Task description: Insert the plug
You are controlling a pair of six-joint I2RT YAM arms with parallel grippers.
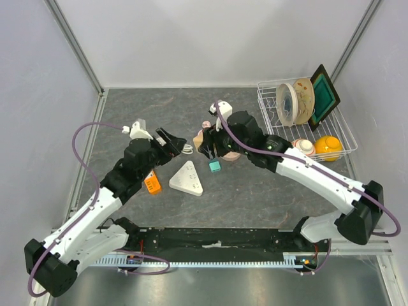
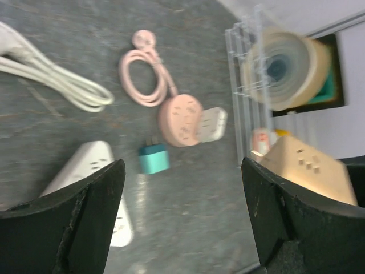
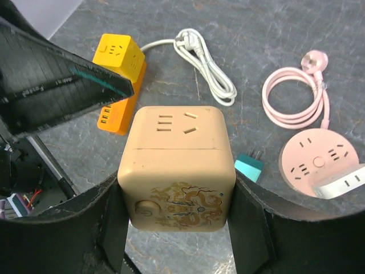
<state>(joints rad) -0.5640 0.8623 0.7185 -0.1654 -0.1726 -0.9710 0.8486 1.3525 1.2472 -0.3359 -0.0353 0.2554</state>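
Nearest me, my left jaws stand wide apart and hold nothing, beside the white triangular socket block. Just past it I see the teal plug lying on the surface, close by the right jaws, which clamp a beige cube socket; farther back sit the pink round strip and dish rack.

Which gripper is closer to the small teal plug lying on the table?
Right. The right gripper, clamping a beige cube socket, hangs right beside the small teal plug; the left gripper sits open, farther off to its left.
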